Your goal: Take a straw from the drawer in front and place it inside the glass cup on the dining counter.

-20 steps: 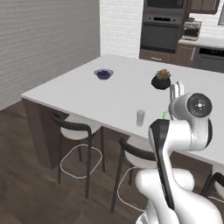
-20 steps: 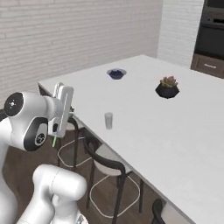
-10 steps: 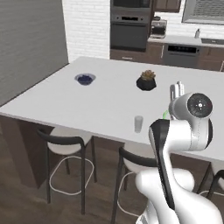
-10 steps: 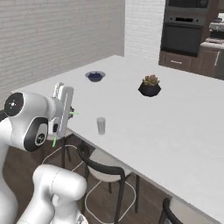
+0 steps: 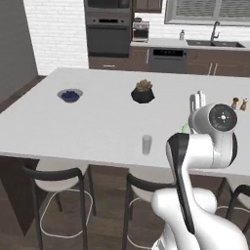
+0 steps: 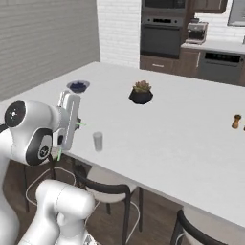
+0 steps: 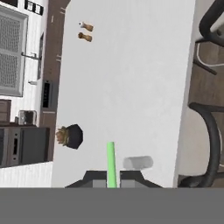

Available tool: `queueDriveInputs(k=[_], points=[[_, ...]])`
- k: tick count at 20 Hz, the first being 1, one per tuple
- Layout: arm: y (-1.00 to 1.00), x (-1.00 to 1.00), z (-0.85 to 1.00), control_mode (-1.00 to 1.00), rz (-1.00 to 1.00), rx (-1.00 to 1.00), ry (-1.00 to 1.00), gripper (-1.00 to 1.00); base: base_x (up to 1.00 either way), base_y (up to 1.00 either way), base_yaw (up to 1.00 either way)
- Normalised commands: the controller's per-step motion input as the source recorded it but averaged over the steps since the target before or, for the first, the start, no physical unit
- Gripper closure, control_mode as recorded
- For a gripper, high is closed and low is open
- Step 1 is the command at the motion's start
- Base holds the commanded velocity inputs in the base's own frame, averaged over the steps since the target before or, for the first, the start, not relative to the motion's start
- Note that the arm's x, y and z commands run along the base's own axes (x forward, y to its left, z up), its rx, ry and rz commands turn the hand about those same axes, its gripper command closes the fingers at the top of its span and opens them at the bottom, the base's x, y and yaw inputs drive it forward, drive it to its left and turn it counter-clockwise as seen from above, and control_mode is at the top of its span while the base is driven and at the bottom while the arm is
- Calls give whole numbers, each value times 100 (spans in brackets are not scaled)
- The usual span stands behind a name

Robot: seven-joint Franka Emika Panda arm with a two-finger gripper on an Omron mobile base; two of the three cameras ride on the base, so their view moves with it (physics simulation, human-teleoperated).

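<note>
1. My fingers are clenched on one straw, a thin light green rod rising from the bottom centre of the hand view.
2. One glass cup stands upright on the bench, near its front edge, at centre frame in the left base view.
3. In the hand view the glass cup sits just right of the straw, apart from it.
4. Also on the bench: one dark potted plant, one blue bowl, two small brown shakers.
5. Wide bare white surface lies all round the cup; the bench edge runs just below it.
6. Black stools stand under the front edge.
7. In the left base view my own arm covers most of the straw; a short green piece shows.
</note>
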Motion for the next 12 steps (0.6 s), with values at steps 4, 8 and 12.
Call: queueDriveInputs(k=[4,8,12], points=[[0,0,0,100,0,0,0,100,53,22,-37],[13,13,16,-100,-22,0,-17,100,10,6,-9],[1,21,3,-100,2,6,-3,100,0,0,0]])
